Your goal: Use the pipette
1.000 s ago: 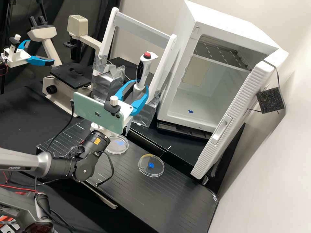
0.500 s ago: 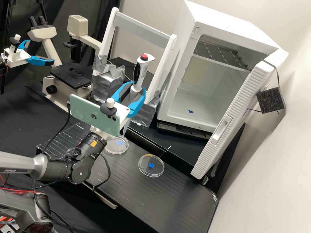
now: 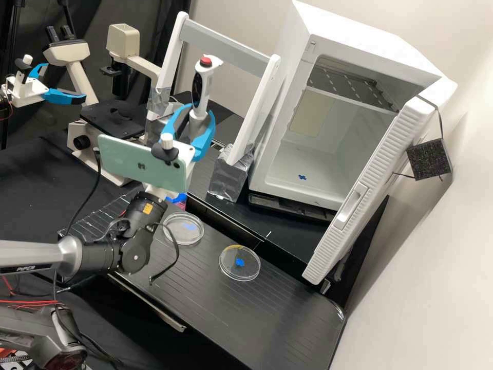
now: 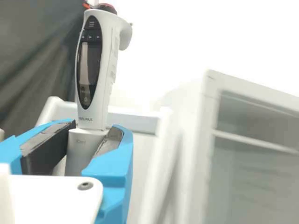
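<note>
Since the microscope (image 3: 118, 124) stands toward ten o'clock in the high view, well apart from the dishes, it probably has no part in this step. Near nine o'clock, the phone (image 3: 138, 164) partly hides a pink-and-blue item (image 3: 178, 200), too covered to name. A clear petri dish (image 3: 179, 237) sits on the desk (image 3: 287, 318) at eight o'clock, over or under a blue mark; I cannot tell which. At eleven o'clock, the electronic pipette (image 3: 205, 91) is nearly upright, pinched by the end effector (image 3: 201, 115) around its grey lower body, likely to leave the display and red button free and the tip downward. Another clear petri dish (image 3: 241, 278) lies at six o'clock, also with a blue mark. The open white cabinet (image 3: 313, 154) at two o'clock has a blue cross on its floor.
</note>
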